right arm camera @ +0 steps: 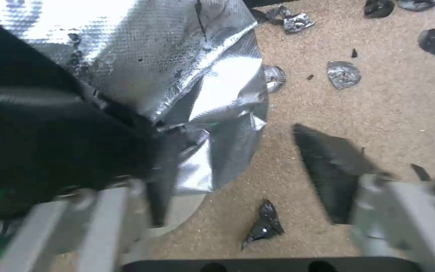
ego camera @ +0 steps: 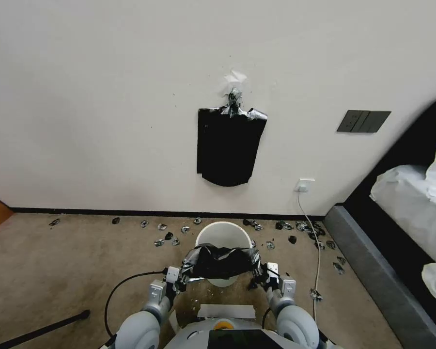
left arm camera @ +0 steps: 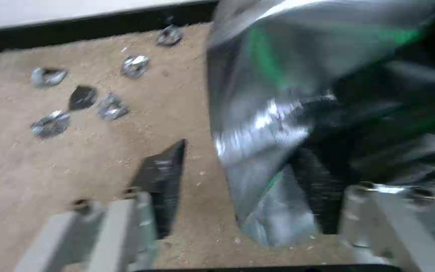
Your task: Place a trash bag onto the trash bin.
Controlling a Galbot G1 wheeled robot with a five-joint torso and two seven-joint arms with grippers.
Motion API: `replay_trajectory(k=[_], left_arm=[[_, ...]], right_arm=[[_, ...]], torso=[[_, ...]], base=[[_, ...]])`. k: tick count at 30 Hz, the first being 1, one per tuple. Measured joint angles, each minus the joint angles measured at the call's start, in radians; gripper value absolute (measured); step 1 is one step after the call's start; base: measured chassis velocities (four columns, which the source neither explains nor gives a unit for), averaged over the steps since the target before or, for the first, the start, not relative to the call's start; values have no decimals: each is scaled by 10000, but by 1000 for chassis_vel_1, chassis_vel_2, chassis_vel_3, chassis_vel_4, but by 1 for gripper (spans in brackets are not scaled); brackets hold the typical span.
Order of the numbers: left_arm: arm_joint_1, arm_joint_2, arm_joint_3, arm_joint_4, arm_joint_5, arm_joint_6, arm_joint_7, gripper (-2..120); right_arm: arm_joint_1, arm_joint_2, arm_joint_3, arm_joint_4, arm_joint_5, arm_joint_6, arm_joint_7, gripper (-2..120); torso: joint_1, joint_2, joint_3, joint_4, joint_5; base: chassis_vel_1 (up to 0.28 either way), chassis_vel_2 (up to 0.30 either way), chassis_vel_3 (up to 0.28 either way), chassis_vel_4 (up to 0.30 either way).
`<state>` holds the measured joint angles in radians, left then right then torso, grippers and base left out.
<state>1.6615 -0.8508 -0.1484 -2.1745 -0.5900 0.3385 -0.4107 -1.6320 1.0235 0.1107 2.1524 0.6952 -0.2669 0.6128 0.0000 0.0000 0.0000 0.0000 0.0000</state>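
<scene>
Left arm: extended forward, low before the torso | left gripper [ego camera: 181, 280]: fingers seen spread apart, the far finger [left arm camera: 378, 223] laid against the trash bag [ego camera: 220, 261] | right arm: mirrored on the other side | right gripper [ego camera: 256, 280]: fingers likewise parted, one finger [right arm camera: 111, 219] set against the bag's edge

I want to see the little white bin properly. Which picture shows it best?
The head view. There the trash bin shows its round rim on the carpet, with the trash bag stretched across its near side. The right wrist view catches just a pale curved bit under the bag. The left wrist view shows bag and carpet.
</scene>
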Motion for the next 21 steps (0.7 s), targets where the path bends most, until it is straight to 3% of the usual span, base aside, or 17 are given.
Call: replay_trajectory(k=[1,4,8,14,17,21], left_arm=[[0,0,0,0,0,0,0,62],[299,423,-321,-310,26,-194,586,77],[802,569,-702,-450,188,-335,791,90],[1533,638,-1513,-729,577,-761,1304,99],[1985,509,-1898,-883,1045,-1354,1641,100],[2730,-370,-2429,-866,1627,-3100,2511,100]], right_arm=[[0,0,0,0,0,0,0,64],[-414,-111,132,337,-191,9,52,80],[-804,-266,208,615,-506,77,-15,93],[-1528,-760,433,769,-1482,1011,-824,100],[-1805,-993,651,1022,-1898,1399,-1162,100],[-2184,-1606,1202,1451,-2909,2053,-2471,100]], torso=[[0,0,0,0,0],[0,1,0,-1,0],[0,0,0,2,0],[0,1,0,-1,2],[0,0,-1,-2,1],[0,1,-1,0,1]], base=[[0,0,0,0],[0,0,0,0],[0,0,0,0],[0,0,0,0],[0,0,0,0],[0,0,0,0]])
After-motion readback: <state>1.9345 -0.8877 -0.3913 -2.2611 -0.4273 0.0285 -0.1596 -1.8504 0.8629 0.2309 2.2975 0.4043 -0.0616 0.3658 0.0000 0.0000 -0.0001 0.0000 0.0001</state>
